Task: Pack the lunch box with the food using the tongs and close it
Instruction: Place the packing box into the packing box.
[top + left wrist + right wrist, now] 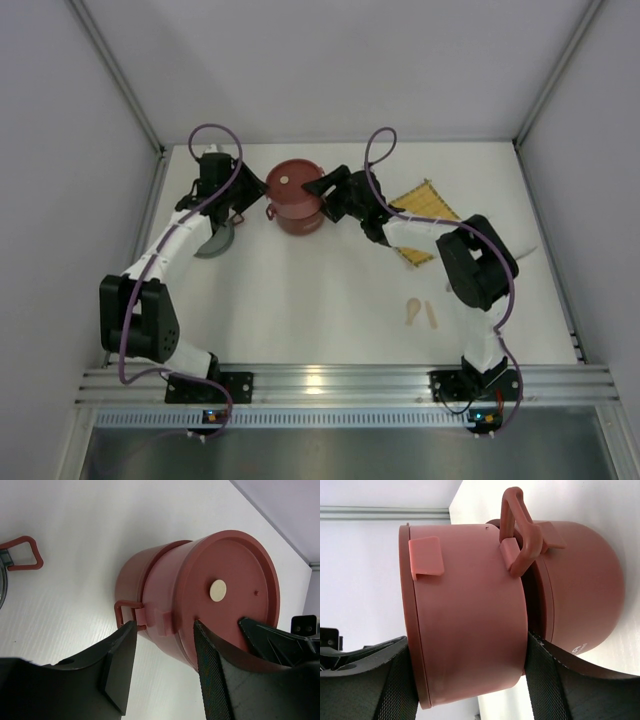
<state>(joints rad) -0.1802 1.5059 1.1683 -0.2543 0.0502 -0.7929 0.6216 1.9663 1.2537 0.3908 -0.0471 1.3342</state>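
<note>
top external: not yet closed lunch box at the back of the table, right fingers on it

the lunch box (pixel 293 197) stood upright toward the far side of the table (pixel 330 290). its two dark-red tiers were stacked askew, with a flat lid on top that had a pale round spot at its middle. the right gripper (pixel 470 655) gripped the upper tier from the right. one finger lay across the lid and the other pressed at the tier's lower edge, where it met the bottom tier. the left gripper (pixel 162 630) sat just beside the box on its left, fingers partly apart and holding nothing, with the box's side handle showing between them. under the left arm, near the box, lay a steel-rimmed bowl (pixel 215 243) with a matching red handle, mostly hidden. right of the box, a yellow mat (pixel 430 200) lay partly under the right arm. two beige sticks (pixel 421 312) lay well apart from the box, nearer the arm bases.
</note>
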